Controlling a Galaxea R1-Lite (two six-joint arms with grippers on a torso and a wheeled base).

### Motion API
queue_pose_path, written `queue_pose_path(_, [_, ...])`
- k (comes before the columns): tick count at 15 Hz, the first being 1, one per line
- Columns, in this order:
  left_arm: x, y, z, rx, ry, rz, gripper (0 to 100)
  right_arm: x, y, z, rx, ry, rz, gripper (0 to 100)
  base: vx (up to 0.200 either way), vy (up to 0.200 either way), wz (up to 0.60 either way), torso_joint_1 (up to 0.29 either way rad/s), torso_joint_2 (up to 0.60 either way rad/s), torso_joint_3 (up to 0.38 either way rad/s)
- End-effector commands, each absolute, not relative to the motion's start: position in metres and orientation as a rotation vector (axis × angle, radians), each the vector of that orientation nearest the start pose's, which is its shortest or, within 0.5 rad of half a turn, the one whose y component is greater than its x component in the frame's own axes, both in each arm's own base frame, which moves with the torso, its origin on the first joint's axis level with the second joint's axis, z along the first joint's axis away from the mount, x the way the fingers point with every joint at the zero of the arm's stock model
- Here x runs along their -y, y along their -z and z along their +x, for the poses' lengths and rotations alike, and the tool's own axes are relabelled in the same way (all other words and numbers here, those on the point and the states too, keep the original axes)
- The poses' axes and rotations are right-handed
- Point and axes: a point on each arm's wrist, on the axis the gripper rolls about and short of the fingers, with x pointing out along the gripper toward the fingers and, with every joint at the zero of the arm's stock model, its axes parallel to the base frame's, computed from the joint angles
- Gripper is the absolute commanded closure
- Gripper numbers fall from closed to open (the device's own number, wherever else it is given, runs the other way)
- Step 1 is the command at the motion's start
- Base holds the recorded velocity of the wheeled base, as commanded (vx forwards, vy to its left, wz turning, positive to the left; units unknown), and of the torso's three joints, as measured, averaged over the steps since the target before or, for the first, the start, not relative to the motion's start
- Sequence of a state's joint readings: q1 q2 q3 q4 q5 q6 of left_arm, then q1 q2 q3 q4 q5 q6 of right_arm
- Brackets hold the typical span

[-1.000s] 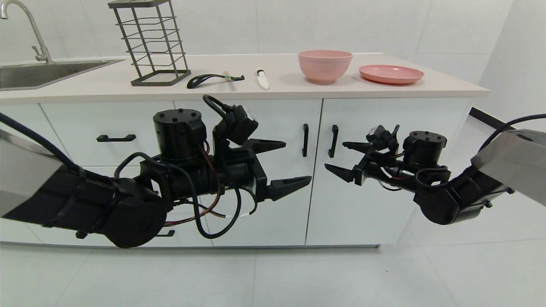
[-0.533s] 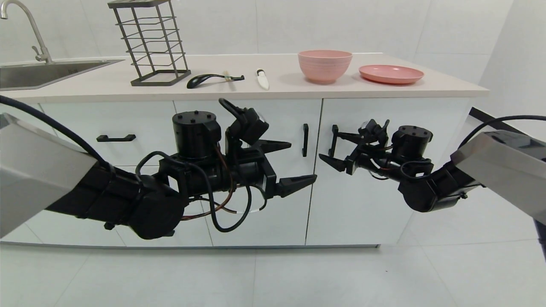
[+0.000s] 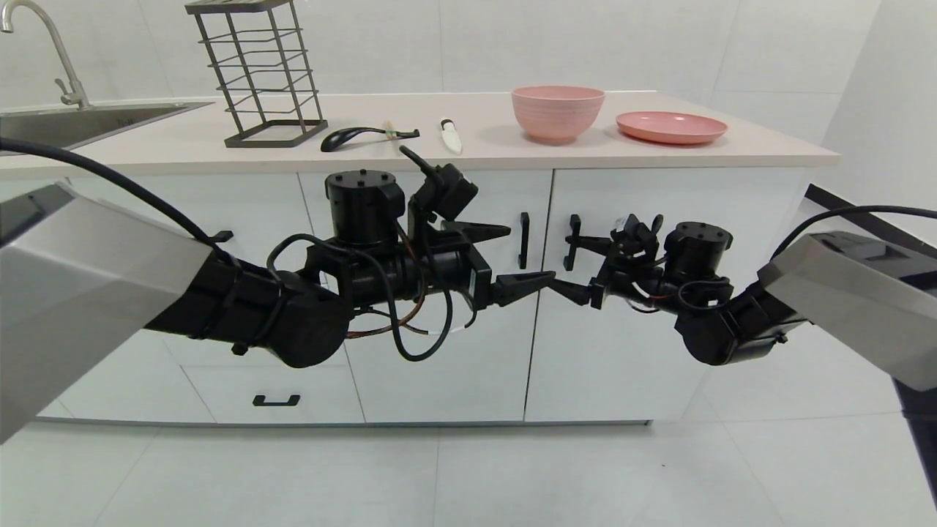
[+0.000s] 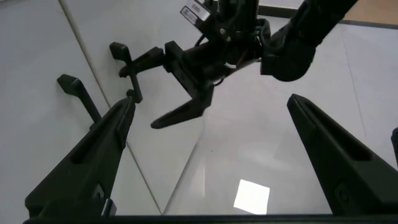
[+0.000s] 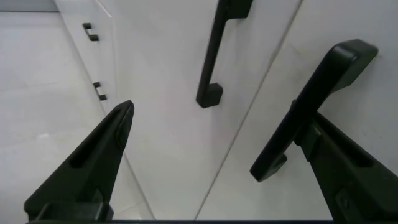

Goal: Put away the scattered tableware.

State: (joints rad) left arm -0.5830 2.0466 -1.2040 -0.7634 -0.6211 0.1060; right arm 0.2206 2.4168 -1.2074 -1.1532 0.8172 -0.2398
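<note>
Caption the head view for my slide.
Left gripper and right gripper, both open, hang before door handles below counter holding bowl, plate, spoon, rack.

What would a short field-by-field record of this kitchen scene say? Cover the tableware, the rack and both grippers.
counter: holds all the tableware
tableware: pink bowl, pink plate, black spoon, white utensil
rack: wire, on the counter beside the sink
left gripper: open, before the cabinet doors, below counter level
right gripper: open, facing the left gripper, near the door handles
</note>
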Motion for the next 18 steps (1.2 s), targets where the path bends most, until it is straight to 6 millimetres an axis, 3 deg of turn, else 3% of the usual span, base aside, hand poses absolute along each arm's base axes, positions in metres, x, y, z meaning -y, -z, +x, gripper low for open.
queue_pose_path(1, [0.245,-0.174,0.346,-0.015,1.210,0.090,0,-0.118,-0.051,0.426,0.057,-1.102,-0.190,0,0.000,0.000,0.00,0.000,0.00,0.000])
queue_pose_path(3, [0.254,-0.169,0.355,0.002,1.220,0.090,0,-0.116,-0.054,0.410,0.065,-1.117,-0.188,0,0.000,0.000,0.00,0.000,0.00,0.000])
queue_pose_path(7, [0.269,-0.162,0.372,0.028,1.228,0.090,0,-0.104,-0.069,0.355,0.054,-1.151,-0.177,0,0.000,0.000,0.00,0.000,0.00,0.000])
queue_pose_path(8, [0.280,-0.158,0.374,0.042,1.241,0.090,0,-0.099,-0.070,0.332,0.022,-1.163,-0.164,0,0.000,0.000,0.00,0.000,0.00,0.000])
queue_pose_path(10, [0.297,-0.153,0.374,0.055,1.266,0.090,0,-0.092,-0.070,0.310,-0.010,-1.174,-0.152,0,0.000,0.000,0.00,0.000,0.00,0.000])
queue_pose_path(11, [0.300,-0.153,0.374,0.058,1.271,0.090,0,-0.091,-0.070,0.309,-0.012,-1.174,-0.151,0,0.000,0.000,0.00,0.000,0.00,0.000])
queue_pose_path(12, [0.319,-0.152,0.373,0.090,1.300,0.087,0,-0.087,-0.070,0.298,-0.022,-1.169,-0.146,0,0.000,0.000,0.00,0.000,0.00,0.000])
queue_pose_path(14, [0.338,-0.154,0.373,0.138,1.329,0.084,0,-0.082,-0.069,0.291,-0.037,-1.162,-0.142,0,0.000,0.000,0.00,0.000,0.00,0.000])
queue_pose_path(18, [0.365,-0.162,0.355,0.181,1.397,0.064,0,-0.066,-0.060,0.297,-0.064,-1.104,-0.134,0,0.000,0.000,0.00,0.000,0.00,0.000])
